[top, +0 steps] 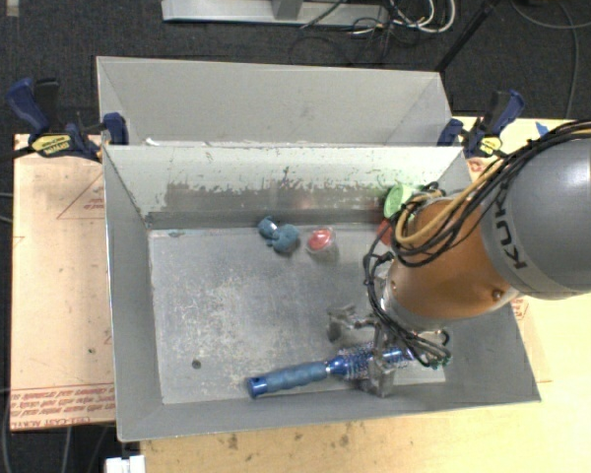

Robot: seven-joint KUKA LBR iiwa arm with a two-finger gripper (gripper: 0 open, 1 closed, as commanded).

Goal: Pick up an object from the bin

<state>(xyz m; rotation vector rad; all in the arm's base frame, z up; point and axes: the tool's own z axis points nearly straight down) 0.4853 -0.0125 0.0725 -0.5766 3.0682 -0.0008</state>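
Arm [557, 205] lettered "KU"; end effector [376, 360] over blue brush [291, 377]

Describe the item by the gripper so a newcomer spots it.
In the grey bin, along its front wall, a blue rod-shaped tool lies, one end at the gripper. Only it is long; the blue lump and pink ball at the back are small.

Silver-grey arm [561, 215] (black KUKA lettering), orange wrist cover [443, 279], black and yellow cables [424, 227] looped over it.
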